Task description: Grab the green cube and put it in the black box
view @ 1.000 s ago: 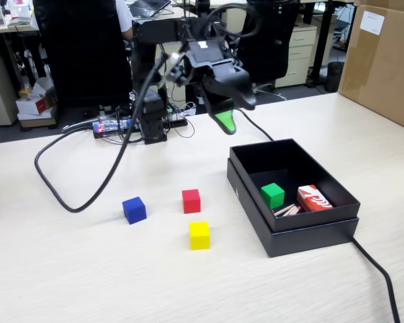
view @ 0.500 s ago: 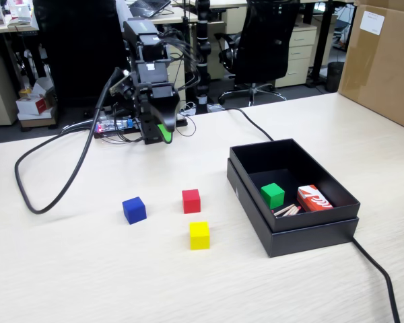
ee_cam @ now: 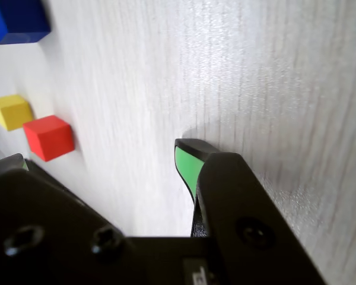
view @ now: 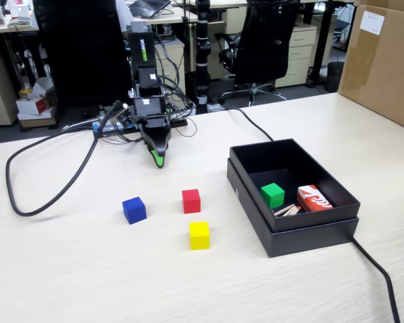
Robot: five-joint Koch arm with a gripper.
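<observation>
fixed view: green cube sits inside black box, beside a red-and-white carton; neither appears in wrist view. gripper points down at the table, holding nothing; jaw gap cannot be told. arm lettering reads "WOWROBO".

A pale wood-grain table fills an evenly lit office. Behind the table stand a black office chair and beige drawer units. A large cardboard box rests on the table's right side.
</observation>
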